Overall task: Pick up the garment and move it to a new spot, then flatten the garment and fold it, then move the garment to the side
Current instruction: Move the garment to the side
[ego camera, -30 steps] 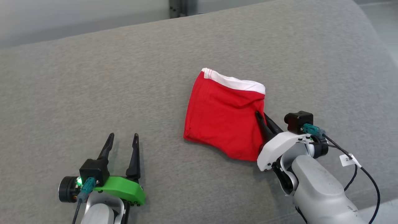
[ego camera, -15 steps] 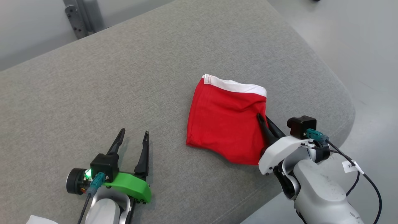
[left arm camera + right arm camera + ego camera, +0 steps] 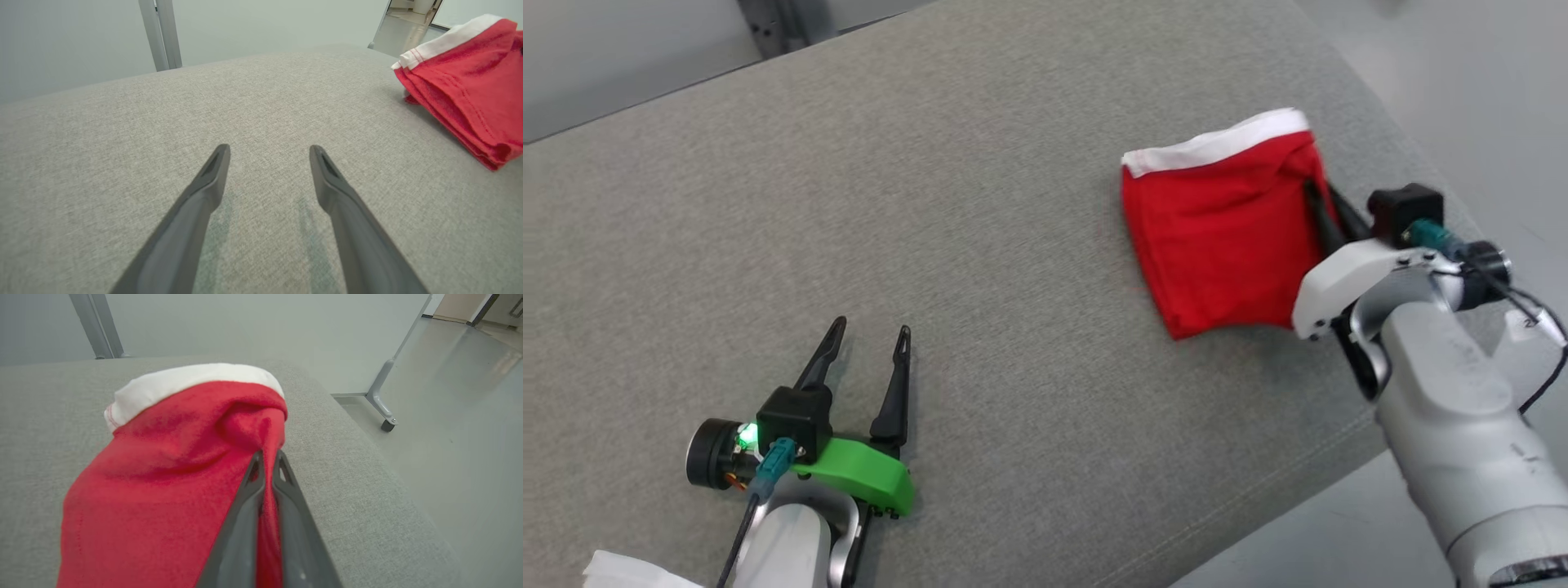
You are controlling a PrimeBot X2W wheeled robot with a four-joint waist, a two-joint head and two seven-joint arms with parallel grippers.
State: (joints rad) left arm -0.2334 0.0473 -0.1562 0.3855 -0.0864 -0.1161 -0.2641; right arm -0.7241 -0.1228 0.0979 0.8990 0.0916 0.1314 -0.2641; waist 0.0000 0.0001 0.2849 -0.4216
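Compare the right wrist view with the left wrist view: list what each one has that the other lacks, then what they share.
Right wrist view: the right gripper, seen close up, shut on a pinch of the red garment. Left wrist view: the left gripper, open and holding nothing. Shared: the red garment with its white waistband, the grey upholstered surface, a metal post.
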